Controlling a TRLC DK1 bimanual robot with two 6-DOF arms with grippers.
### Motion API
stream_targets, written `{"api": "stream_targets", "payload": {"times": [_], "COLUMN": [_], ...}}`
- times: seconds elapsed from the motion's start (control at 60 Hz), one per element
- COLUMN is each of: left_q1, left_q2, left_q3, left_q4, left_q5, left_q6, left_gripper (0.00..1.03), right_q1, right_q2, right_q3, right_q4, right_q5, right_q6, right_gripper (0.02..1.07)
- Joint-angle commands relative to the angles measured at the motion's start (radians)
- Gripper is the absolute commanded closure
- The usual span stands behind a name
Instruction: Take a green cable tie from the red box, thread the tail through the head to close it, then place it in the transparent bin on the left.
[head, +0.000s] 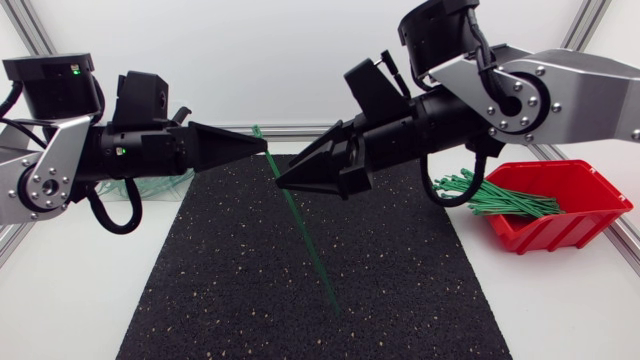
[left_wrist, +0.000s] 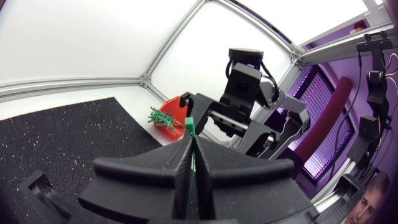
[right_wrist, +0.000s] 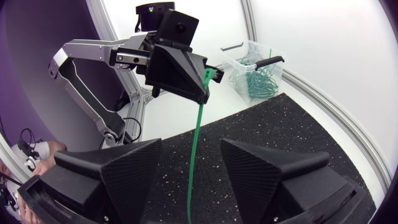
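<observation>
My left gripper (head: 264, 146) is shut on a green cable tie (head: 305, 235) near its head end, above the back of the black mat. The tie hangs slanting down toward the mat. My right gripper (head: 284, 179) stands just right of it, pointing at the left gripper. In the right wrist view its fingers (right_wrist: 134, 168) are open and the tie (right_wrist: 195, 155) runs down between them without touching either. The left wrist view shows the tie's head (left_wrist: 189, 127) poking out of my shut left gripper (left_wrist: 189, 142). The red box (head: 570, 215) holds several green ties (head: 505, 198).
The transparent bin (right_wrist: 231, 61) with several green ties stands at the table's back left, mostly hidden behind my left arm in the head view. A black speckled mat (head: 250, 290) covers the table's middle. A metal frame rail (head: 300, 130) runs along the back.
</observation>
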Motion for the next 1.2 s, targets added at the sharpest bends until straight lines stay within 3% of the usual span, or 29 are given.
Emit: {"api": "stream_targets", "payload": {"times": [0.0, 0.05, 0.3, 0.45, 0.567, 0.717, 0.817, 1.017, 1.133, 1.183], "left_q1": [0.001, 0.001, -0.001, -0.025, -0.042, -0.04, -0.04, -0.044, -0.039, -0.037], "left_q2": [-0.005, 0.0, 0.01, 0.04, 0.063, 0.07, 0.07, 0.072, 0.075, 0.078], "left_q3": [0.017, 0.032, 0.069, 0.126, 0.172, 0.199, 0.206, 0.219, 0.221, 0.219], "left_q4": [-0.069, -0.15, -0.314, -0.467, -0.599, -0.679, -0.681, -0.679, -0.679, -0.679], "left_q5": [0.017, 0.017, 0.009, 0.008, 0.003, 0.003, 0.003, 0.008, 0.015, 0.02], "left_q6": [0.119, 0.214, 0.465, 0.627, 0.768, 0.859, 0.868, 0.869, 0.869, 0.869], "left_gripper": [1.0, 1.0, 1.0, 1.0, 1.0, 1.0, 1.0, 1.0, 1.0, 1.0], "right_q1": [0.003, -0.003, 0.006, 0.015, 0.015, 0.012, 0.02, 0.032, 0.035, 0.034], "right_q2": [0.029, 0.042, 0.095, 0.13, 0.151, 0.188, 0.214, 0.236, 0.236, 0.234], "right_q3": [0.038, 0.047, 0.043, 0.058, 0.1, 0.162, 0.184, 0.178, 0.17, 0.167], "right_q4": [-0.045, -0.071, -0.155, -0.199, -0.236, -0.275, -0.282, -0.262, -0.255, -0.255], "right_q5": [0.013, 0.027, 0.11, 0.076, -0.013, -0.081, -0.094, -0.117, -0.13, -0.134], "right_q6": [-0.068, -0.101, -0.311, -0.395, -0.42, -0.417, -0.404, -0.381, -0.375, -0.374], "right_gripper": [0.32, 0.27, 0.27, 0.27, 0.29, 0.47, 0.49, 0.68, 0.82, 0.92]}}
